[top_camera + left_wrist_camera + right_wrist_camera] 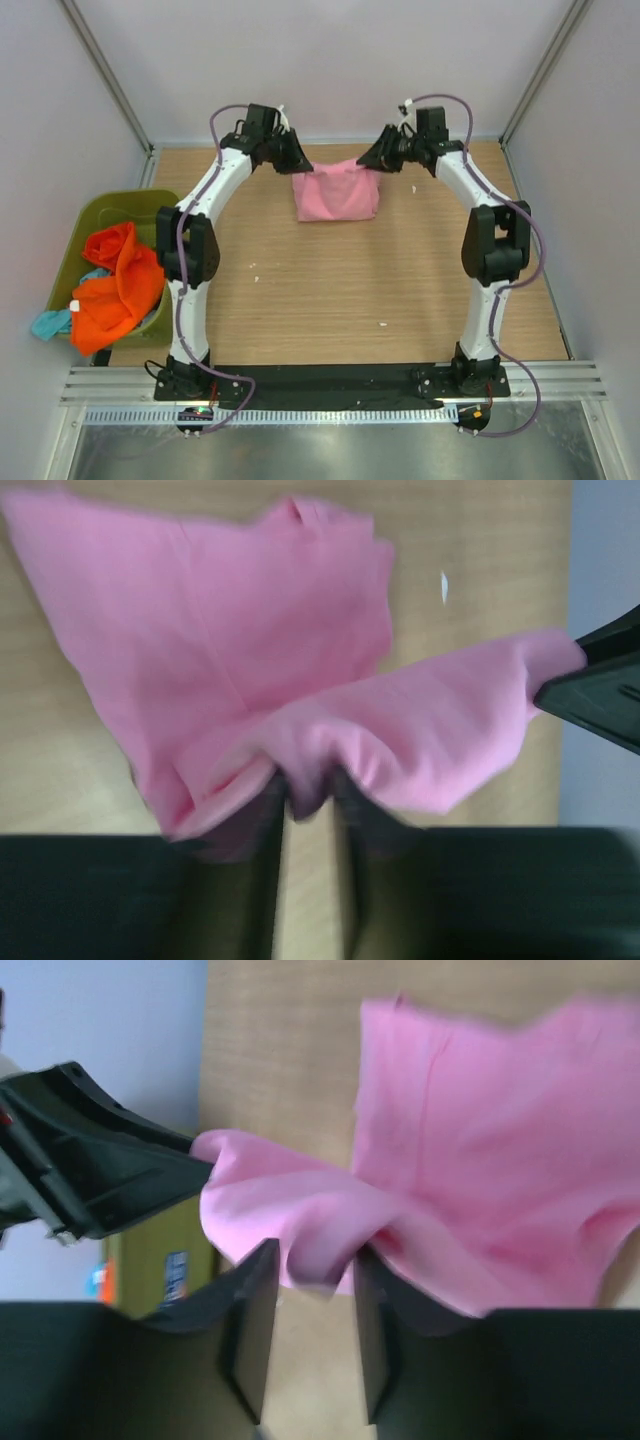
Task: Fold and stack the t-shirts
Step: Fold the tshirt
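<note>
Out at the far side of the table (pixel 320 290), both arms stretched forward. Has the pink t-shirt (pixel 336 195) by its far edge: left gripper (pixel 293 160) at the left corner, right gripper (pixel 370 157) at the right one, near each other, with the hem strung between. Lies folded into a rough rectangle on the wood, on the near side of both tools, well apart from the arm bases.

From the left wrist: closed down to a narrow slit on a bunched fold of pink, cloth tucked in between the fingers (pixel 262 860) and spilling over both tips. Runs on from there as a raised ridge to the other tool at the right edge of that view, touching its tip.

From the right wrist: a wider gap here, slightly parted, with a hump of pink sitting between the fingers (pixel 250 1330). Hard to say through the blur whether pinching that hump or merely cradling it.

Off to the left, well away from both tools: an olive-green bin (pixel 95 205) beside the table, with an orange t-shirt (pixel 120 285) heaped in it and a teal t-shirt (pixel 48 323) hanging over its near-left rim.
</note>
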`<action>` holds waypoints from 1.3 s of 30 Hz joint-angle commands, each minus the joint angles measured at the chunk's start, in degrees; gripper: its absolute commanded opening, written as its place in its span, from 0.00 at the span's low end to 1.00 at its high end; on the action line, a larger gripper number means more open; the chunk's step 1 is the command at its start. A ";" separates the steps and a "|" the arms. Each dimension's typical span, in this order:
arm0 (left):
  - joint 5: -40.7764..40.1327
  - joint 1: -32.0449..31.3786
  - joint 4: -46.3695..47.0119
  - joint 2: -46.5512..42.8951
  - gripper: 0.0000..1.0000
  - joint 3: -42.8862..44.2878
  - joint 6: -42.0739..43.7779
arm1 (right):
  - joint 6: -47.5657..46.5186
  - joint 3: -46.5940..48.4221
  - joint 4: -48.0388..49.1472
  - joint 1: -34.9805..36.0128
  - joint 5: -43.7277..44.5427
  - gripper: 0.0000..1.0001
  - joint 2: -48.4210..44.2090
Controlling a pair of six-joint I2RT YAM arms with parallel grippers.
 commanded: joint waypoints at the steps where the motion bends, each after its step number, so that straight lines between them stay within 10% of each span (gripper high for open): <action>1: -9.33 0.48 3.74 6.73 0.33 12.94 6.93 | -3.49 14.53 2.36 -1.02 5.25 0.46 8.27; 2: -12.16 0.39 4.54 7.52 0.57 14.02 8.77 | -3.67 15.06 3.50 -1.10 5.96 0.53 8.89; 5: -19.22 -0.31 3.94 6.66 0.75 13.69 11.51 | -4.72 12.01 4.39 -1.10 5.62 0.72 6.71; 18: -6.49 4.00 -2.39 3.92 0.74 -2.48 9.41 | -4.72 3.02 3.43 -0.41 0.87 0.70 6.43; 30: 4.05 4.88 -0.90 5.95 0.66 2.33 10.82 | -9.29 9.09 -0.62 -2.16 4.30 0.71 12.85; 39: 28.03 3.83 17.34 10.95 0.57 4.99 -5.69 | -11.14 8.74 -1.76 -3.21 5.44 0.71 13.73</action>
